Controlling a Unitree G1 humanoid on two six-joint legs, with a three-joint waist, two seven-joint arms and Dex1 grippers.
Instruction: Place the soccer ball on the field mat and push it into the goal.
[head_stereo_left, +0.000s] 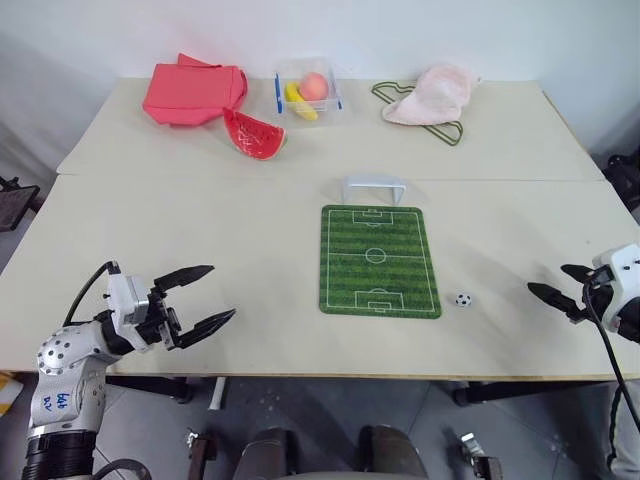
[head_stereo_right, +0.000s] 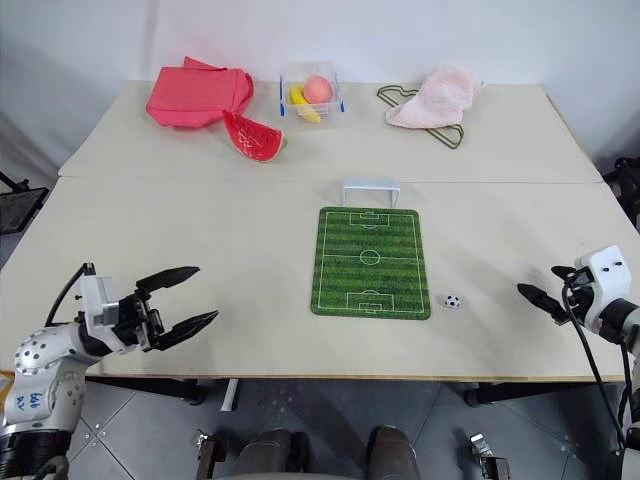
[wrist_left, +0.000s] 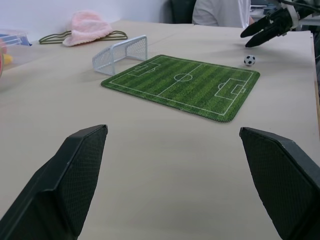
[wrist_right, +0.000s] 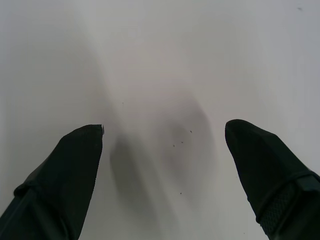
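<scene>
The soccer ball (head_stereo_left: 462, 299) lies on the bare counter (head_stereo_left: 200, 220), just beside the near right corner of the field mat (head_stereo_left: 379, 260) and off its edge — not yet on the green; that is the relation the coming move turns on. From the right gripper (head_stereo_left: 556, 284) the ball sits toward the robot's left, between those fingers and the mat, with clear counter in the gap; the left gripper (head_stereo_left: 203, 299) hovers well apart on the far side of the mat, so the right arm is plainly the nearer one and, in my judgement, the one to make the pick. Both pairs of fingers stand spread with nothing between them. The mat's long axis runs away from the robot, and the goal (head_stereo_left: 374, 187) stands at its far short end, touching or just clear of the edge, mouth toward the pitch; a push would have to run the mat's length.

The head views give the plan: ball, mat and goal in one line of sight. The left wrist view adds the low angle — the ball (wrist_left: 249, 60) resting on the counter near the mat's corner, the right fingers (wrist_left: 265, 31) poised just beyond it; the right wrist view shows its own spread fingers (wrist_right: 55, 175) over blank counter, so that gripper is not aimed at the ball yet.
</scene>
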